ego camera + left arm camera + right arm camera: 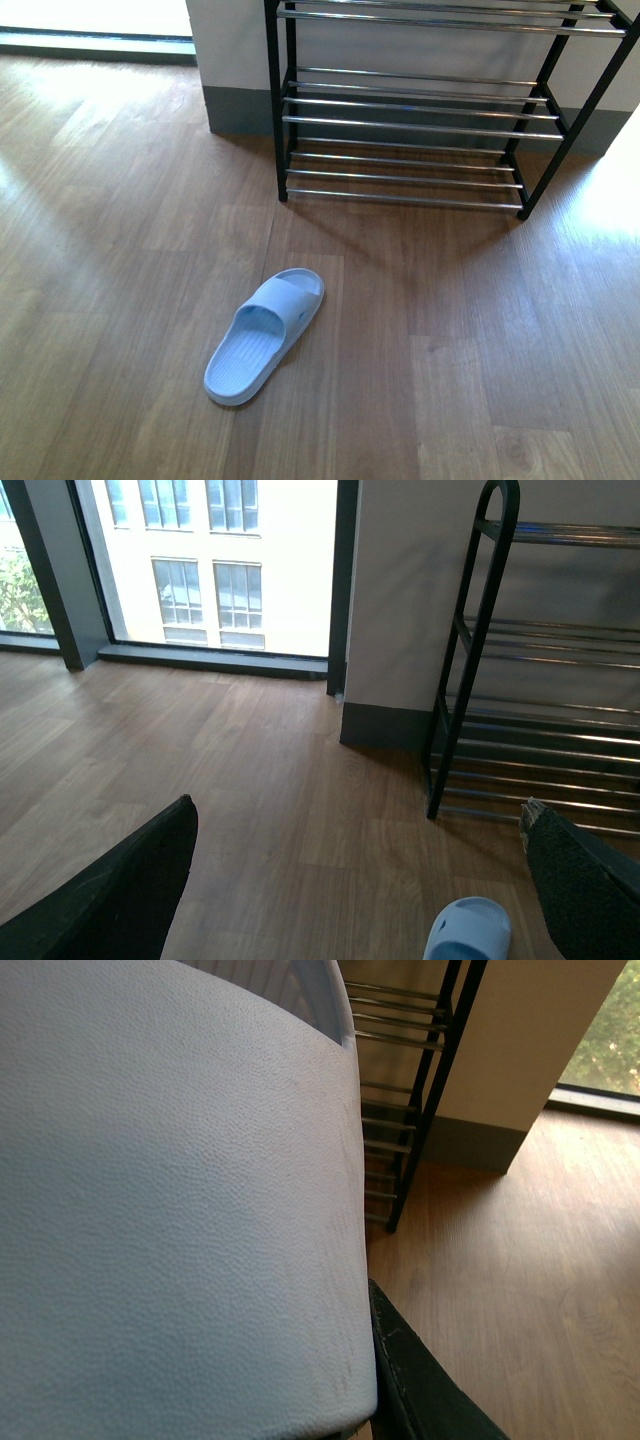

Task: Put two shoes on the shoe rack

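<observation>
Clamping blue sandal (180, 1210) — right hand (400, 1360)

**Room around the work area**

I'm seeing brown wood-plank flooring (120, 300) everywhere. Straight ahead is a white wall (235, 40) with a grey skirting band (240, 110). Off to one side there's a dark-framed tall window (345, 580), with a pale multi-storey building (290, 540) and green foliage (20, 590) outside.

One pale blue slide (265, 335) lies sole-down on the wood floor, toe angled toward the shoe rack (420, 120), well apart from it. Second slide (180, 1190) fills my right wrist view, pebbled surface close up. The rack has a black frame and chrome rods, and stands at the wall.
</observation>
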Motion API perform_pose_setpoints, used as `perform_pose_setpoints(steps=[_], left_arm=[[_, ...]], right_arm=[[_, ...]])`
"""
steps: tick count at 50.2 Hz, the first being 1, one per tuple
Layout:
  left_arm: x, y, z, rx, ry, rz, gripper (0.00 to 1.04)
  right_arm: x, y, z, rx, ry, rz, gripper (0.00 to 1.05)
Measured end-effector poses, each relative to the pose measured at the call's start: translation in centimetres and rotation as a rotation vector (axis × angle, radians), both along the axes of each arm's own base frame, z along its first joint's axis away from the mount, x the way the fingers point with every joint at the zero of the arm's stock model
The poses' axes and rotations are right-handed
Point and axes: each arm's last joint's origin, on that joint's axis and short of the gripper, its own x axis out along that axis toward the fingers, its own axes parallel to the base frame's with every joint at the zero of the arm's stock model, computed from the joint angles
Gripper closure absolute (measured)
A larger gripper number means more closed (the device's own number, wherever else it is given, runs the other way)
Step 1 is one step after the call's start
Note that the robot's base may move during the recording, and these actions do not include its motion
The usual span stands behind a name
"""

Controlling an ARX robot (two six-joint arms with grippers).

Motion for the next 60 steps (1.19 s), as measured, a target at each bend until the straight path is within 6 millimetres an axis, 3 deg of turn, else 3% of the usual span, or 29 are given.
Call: perform_pose_setpoints(steps=[36, 41, 45, 54, 60], left_arm=[[0.0, 0.0, 0.0, -0.005, 0.003, 0.002, 0.09], [0.1, -0.3, 0.0, -0.145, 0.356, 0.198, 0.09], [0.4, -0.6, -0.4, -0.235, 0.542, 0.223, 0.09], [1.9, -1.0, -1.0, -0.455, 0.678, 0.203, 0.09], [4.6, -1.7, -1.0, -0.476, 0.739, 0.160, 0.09]], right_arm=[[0.0, 0.0, 0.0, 0.003, 0.000, -0.003, 1.03], [0.0, 0.0, 0.0, 0.003, 0.000, -0.003, 1.03], [0.0, 0.0, 0.0, 0.003, 0.000, -0.003, 1.03], [0.0, 0.0, 0.0, 0.003, 0.000, -0.003, 1.03], [0.0, 0.0, 0.0, 0.003, 0.000, -0.003, 1.03]])
